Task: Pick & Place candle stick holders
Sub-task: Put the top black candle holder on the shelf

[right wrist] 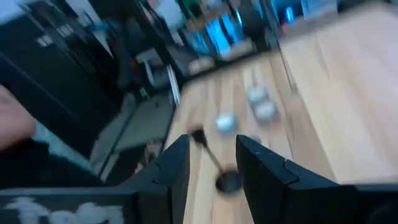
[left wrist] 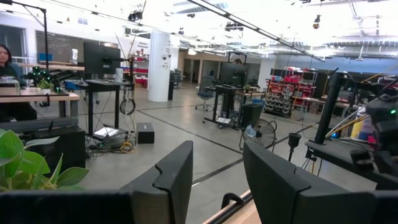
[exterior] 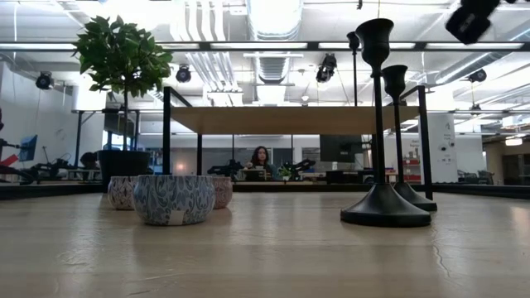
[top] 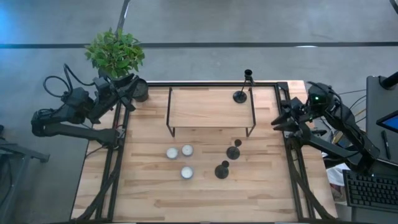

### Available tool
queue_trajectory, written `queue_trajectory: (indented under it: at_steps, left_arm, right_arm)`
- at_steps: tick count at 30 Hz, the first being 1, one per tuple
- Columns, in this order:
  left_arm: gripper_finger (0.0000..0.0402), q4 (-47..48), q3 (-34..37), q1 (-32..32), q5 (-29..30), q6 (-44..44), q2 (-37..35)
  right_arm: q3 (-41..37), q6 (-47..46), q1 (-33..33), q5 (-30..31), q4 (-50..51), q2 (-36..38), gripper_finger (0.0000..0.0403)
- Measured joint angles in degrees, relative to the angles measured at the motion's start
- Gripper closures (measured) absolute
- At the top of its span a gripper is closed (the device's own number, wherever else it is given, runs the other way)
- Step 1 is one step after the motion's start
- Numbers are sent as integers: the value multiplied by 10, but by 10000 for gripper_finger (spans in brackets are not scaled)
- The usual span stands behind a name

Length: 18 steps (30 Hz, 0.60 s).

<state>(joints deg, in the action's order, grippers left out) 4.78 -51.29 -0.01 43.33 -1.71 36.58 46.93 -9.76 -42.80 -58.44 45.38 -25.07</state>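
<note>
A: Count of task items, overhead view?
B: Three candle stick holders. One [top: 240,94] stands on the small raised shelf [top: 205,109] at upper centre of the frame; two stand on the surface [top: 149,186] below the shelf's right end, one [top: 233,152] above and right of the other [top: 222,170].

A: Other items?
B: Three white tealights [top: 179,160] clustered at lower centre, left of the two lower holders, and one potted plant [top: 115,55] at upper left.

A: Arms?
B: The left pincer [top: 134,89] sits at the surface's upper left corner beside the plant; the right pincer [top: 278,118] sits at the right edge, level with the shelf. Neither touches a holder.

A: What do the wrist views add?
B: The left wrist view shows its fingers [left wrist: 171,180] spread apart, nothing between them, facing the room. The right wrist view shows its fingers [right wrist: 174,165] likewise apart, with a holder [right wrist: 217,168] and tealights beyond, blurred.

A: And the table-height view?
B: It shows two holders upright at right, and the tealight cups' patterned sides [exterior: 172,199], which the overhead view does not. A seated person [exterior: 260,159] appears far behind.
</note>
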Motion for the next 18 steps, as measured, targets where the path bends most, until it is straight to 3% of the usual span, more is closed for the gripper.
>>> queue_trajectory:
  at_steps: [3, 7, 13, 18]
  left_arm:
    - [252, 0, 0, 0, 0, 0, 0]
    - [252, 0, 0, 0, 0, 0, 0]
    - [252, 0, 0, 0, 0, 0, 0]
    - [252, 0, 0, 0, 0, 0, 0]
  right_arm:
    - [-29, -83, 25, 12, -177, 3, 286]
    - [-48, -104, 83, 78, -333, -23, 294]
    - [-46, -65, 228, 170, -383, -96, 309]
    - [-23, -15, 363, 300, -378, -142, 328]
